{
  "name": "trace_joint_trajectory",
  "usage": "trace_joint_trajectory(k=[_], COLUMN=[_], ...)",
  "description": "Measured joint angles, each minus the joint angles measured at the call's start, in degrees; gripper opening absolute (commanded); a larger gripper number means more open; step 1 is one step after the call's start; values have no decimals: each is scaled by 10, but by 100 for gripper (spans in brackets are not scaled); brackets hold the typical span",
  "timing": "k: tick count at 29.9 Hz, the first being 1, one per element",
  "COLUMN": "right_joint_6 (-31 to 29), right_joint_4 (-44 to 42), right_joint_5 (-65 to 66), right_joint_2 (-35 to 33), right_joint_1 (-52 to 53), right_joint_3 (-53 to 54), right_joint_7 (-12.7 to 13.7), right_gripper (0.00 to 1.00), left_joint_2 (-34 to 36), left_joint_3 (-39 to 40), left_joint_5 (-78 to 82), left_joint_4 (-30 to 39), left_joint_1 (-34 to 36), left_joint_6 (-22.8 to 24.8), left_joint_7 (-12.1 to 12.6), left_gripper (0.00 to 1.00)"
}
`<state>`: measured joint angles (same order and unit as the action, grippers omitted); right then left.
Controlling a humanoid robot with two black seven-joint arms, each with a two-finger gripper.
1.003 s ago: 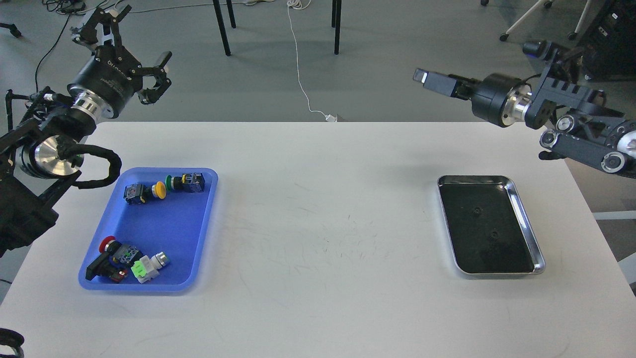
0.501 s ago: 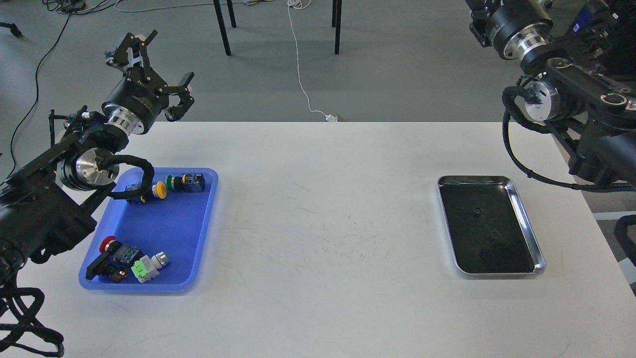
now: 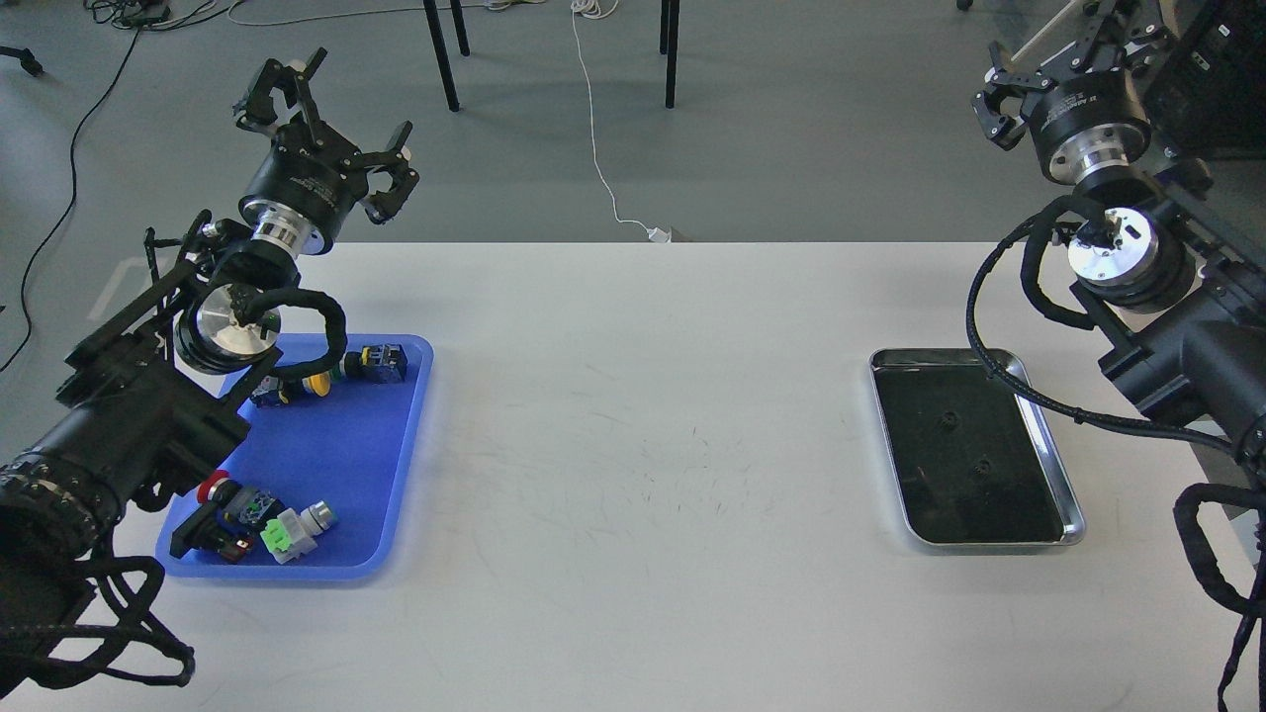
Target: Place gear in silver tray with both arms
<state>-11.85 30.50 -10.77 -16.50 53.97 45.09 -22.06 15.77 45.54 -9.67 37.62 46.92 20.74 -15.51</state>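
Observation:
The silver tray point(image 3: 1045, 436) lies empty on the right of the white table. The gear consists of several push-button switch parts in a blue plastic tray point(image 3: 331, 460) on the left: a green-capped switch point(image 3: 374, 362), a yellow-capped one point(image 3: 315, 382) partly behind my arm's cable, a red-capped one point(image 3: 220, 491) and a green-and-white part point(image 3: 293, 530). My left gripper point(image 3: 334, 127) is open and empty, raised behind the blue tray's far edge. My right gripper point(image 3: 1060, 54) is open and empty, high above the table's far right corner, well behind the silver tray.
My left arm's elbow and cable loop point(image 3: 321, 321) hang over the blue tray's back left corner. A cable from my right arm point(image 3: 999, 371) crosses the silver tray's far right corner. Chair legs point(image 3: 442, 54) and a white cord point(image 3: 593, 129) are on the floor beyond.
My left arm has moved right and inward, now covering the blue tray's back left. My right arm has swung round; its gripper is in view at the upper right, pointing away about level.

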Motion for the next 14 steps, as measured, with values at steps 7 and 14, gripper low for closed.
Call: trace_joint_trajectory(k=[7,14], right_joint_6=[-31,-34], right_joint_4=[1,3], right_joint_5=[-2,-2], right_joint_2=[32,36], right_joint_1=[-36,-48], right_joint_3=[46,56], right_joint_7=[19,16], right_gripper=[100,100], left_joint_2=[-10,-1], left_joint_3=[3,2], left_joint_5=[-15,-15], left_joint_4=[2,4], left_joint_1=[-10,-13], left_joint_6=[-3,-6], left_joint_7=[-5,-6], left_gripper=[98,98])
